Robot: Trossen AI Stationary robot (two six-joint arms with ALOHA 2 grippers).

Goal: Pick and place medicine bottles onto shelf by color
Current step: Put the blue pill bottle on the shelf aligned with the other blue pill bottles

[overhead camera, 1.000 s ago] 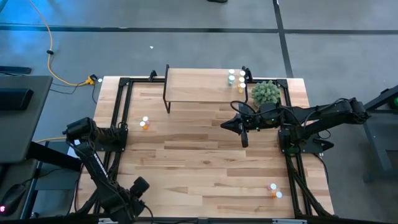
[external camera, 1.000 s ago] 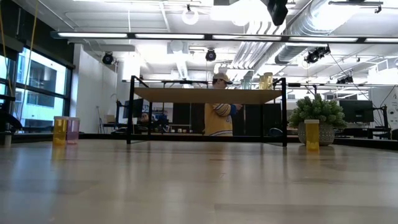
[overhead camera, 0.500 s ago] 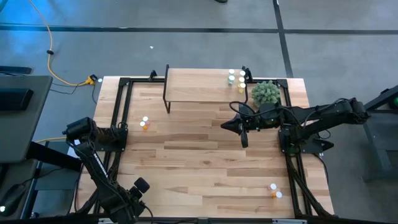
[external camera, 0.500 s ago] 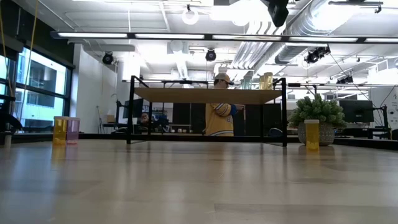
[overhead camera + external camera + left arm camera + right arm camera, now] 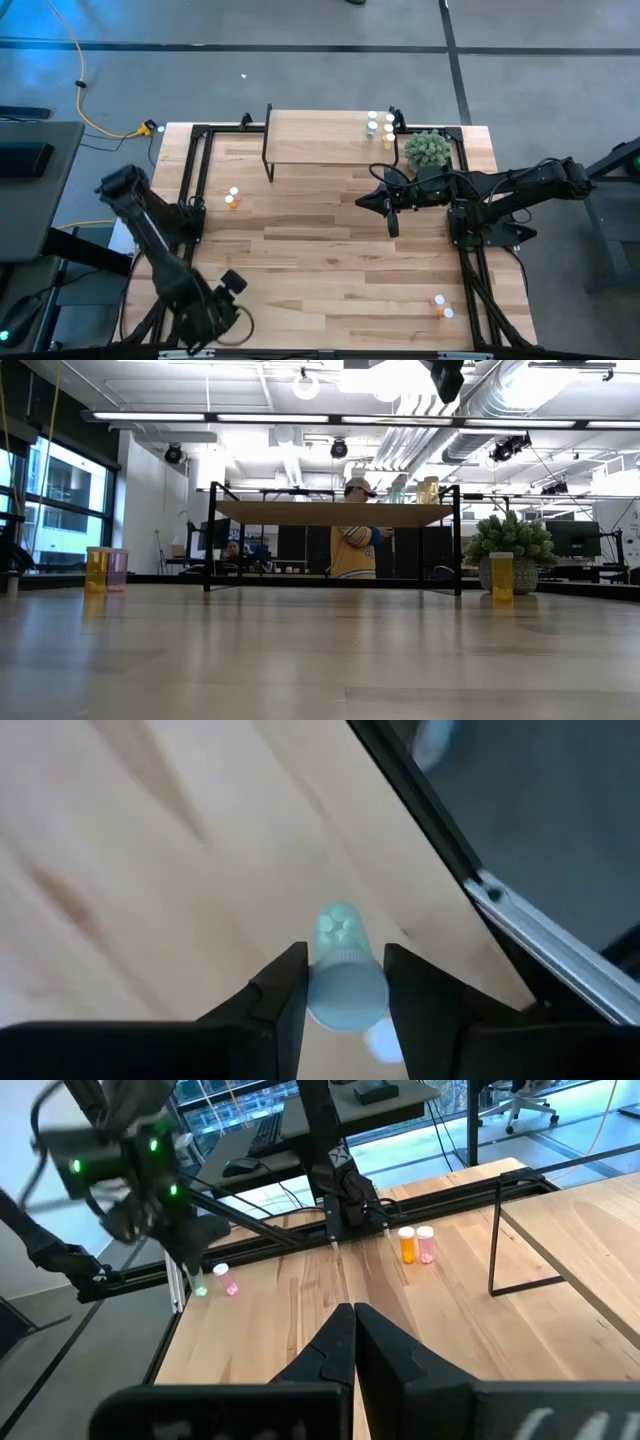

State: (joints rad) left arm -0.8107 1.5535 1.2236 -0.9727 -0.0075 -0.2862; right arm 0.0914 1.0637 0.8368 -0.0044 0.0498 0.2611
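Bottle (image 5: pixel 340 970), pale green with a white cap, sits pinched between the left gripper (image 5: pixel 345 985) fingers at the table's near-left corner, close to the black frame rail (image 5: pixel 470 870); in the high view that gripper (image 5: pixel 215 310) is low over the corner, well apart from the shelf (image 5: pixel 325 135). A pink bottle (image 5: pixel 231 1286) stands just beside the same spot on the table (image 5: pixel 330 260). My read: this is the lift-and-carry step. Grip looks centred on the body, cap end toward the wrist, so lift straight up before swinging, clear of the rail and the pink neighbour. Carry high enough to pass over the shelf's front edge, then come down vertically; a bottle this small will likely tip if released tilted or from height. Five bottles (image 5: pixel 380 126) already stand clustered at the shelf's right end near the plant (image 5: pixel 427 149), so place the green one with its own colour or start a separate spot, leaving room for the fingers to spread without knocking the group. Right gripper (image 5: pixel 362 201) hangs with fingers pressed together, empty, just in front of the shelf's right part, so route the left arm toward the shelf's left or middle to avoid it. Other bottles still on the table: an orange and pink pair (image 5: pixel 232 198) at the left, another pair (image 5: pixel 441 306) near-right. Labels: no readable writing or brand on any bottle; too small to tell.
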